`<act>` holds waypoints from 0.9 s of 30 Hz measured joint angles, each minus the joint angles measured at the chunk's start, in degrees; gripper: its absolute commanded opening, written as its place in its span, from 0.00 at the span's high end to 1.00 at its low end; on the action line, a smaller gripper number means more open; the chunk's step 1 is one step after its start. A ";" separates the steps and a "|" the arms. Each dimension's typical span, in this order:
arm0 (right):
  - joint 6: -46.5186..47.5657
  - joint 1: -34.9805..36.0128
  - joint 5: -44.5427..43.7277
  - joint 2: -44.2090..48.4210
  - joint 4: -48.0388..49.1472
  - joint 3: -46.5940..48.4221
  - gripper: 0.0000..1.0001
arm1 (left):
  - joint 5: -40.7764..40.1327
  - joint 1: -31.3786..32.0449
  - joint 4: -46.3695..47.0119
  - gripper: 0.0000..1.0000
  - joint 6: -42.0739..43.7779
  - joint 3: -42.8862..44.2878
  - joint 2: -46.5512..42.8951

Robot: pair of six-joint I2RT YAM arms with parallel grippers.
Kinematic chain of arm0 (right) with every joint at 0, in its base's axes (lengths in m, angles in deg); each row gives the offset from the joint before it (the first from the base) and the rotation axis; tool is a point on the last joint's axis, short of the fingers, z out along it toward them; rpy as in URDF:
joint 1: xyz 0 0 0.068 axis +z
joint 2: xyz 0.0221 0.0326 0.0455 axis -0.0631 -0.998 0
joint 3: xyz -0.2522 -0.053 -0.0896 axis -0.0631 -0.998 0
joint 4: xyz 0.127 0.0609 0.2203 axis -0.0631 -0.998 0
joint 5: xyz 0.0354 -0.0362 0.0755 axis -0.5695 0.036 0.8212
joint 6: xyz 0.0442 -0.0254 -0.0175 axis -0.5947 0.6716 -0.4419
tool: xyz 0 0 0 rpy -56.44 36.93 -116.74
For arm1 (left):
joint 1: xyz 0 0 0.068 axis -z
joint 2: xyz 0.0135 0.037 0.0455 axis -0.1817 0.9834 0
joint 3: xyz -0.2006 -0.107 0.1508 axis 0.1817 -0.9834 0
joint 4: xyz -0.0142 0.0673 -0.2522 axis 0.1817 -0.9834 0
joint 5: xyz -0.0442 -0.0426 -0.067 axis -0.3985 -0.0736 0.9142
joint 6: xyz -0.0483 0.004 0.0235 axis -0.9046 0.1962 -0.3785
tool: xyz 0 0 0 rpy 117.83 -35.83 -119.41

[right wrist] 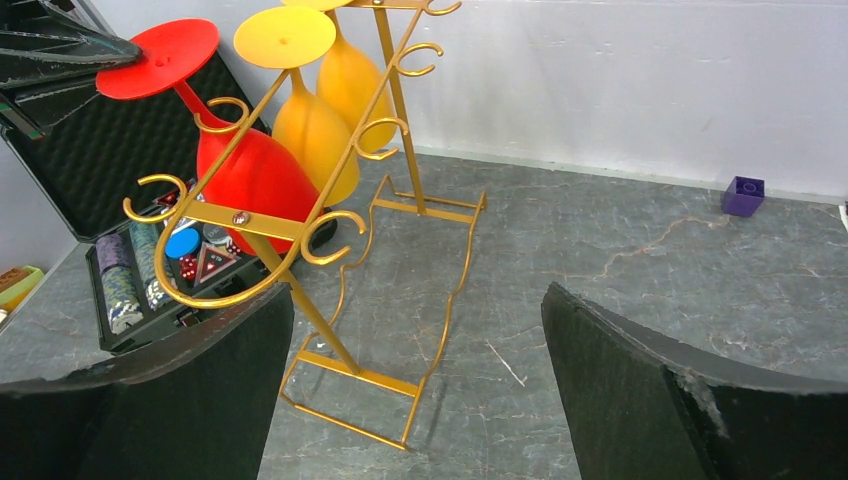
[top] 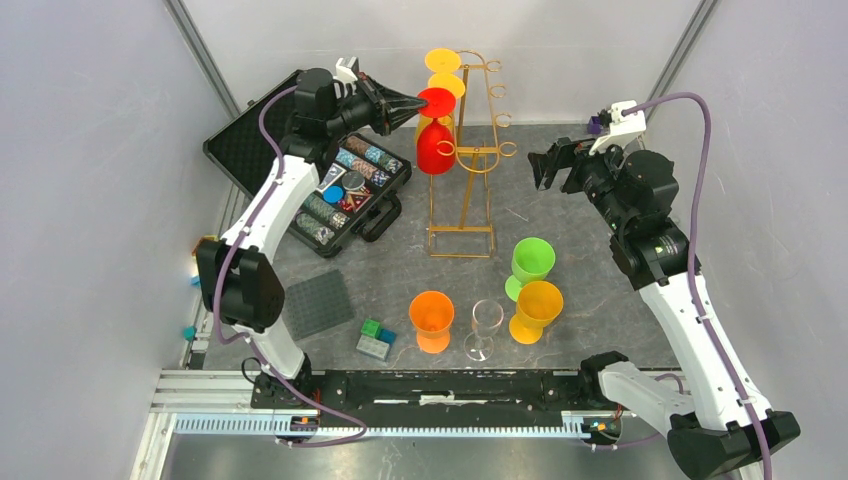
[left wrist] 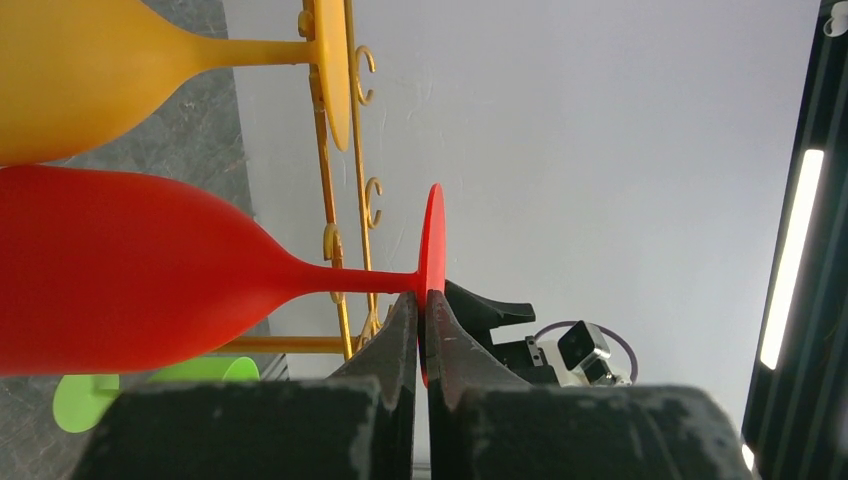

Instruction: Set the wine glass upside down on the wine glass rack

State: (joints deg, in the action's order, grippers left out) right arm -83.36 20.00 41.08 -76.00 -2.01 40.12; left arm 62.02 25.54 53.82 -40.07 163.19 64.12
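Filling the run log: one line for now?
left fingers: shut on red wine glass foot, at rack | right fingers: open, empty | two yellow glasses hung

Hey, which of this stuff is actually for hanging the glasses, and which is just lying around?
Job: red wine glass, foot pinched in left fingers; gold rack; hung yellow glasses; orange glass, clear glass, green glass, amber glass standing.
Lying about: poker chip case, foam pad, green block, purple block.

The red glass (left wrist: 130,270) is cut by the left edge — its foot partly hidden in the left gripper (left wrist: 425,297).
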 measured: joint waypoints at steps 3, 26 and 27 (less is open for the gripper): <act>0.00 0.00 -0.02 0.00 0.00 0.00 0.02 | -0.02 0.22 0.02 0.98 0.00 0.00 0.00; 0.04 0.00 -0.33 -0.04 0.00 0.00 0.02 | 0.09 1.31 0.50 0.97 -0.02 -0.02 1.81; 0.04 0.00 -0.33 -0.04 0.00 0.00 0.02 | 0.09 1.49 0.48 0.97 -0.02 -0.02 2.23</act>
State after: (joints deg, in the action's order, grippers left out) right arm -83.32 20.00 40.75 -76.04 -2.01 40.12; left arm 62.10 27.03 54.30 -40.10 163.16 66.35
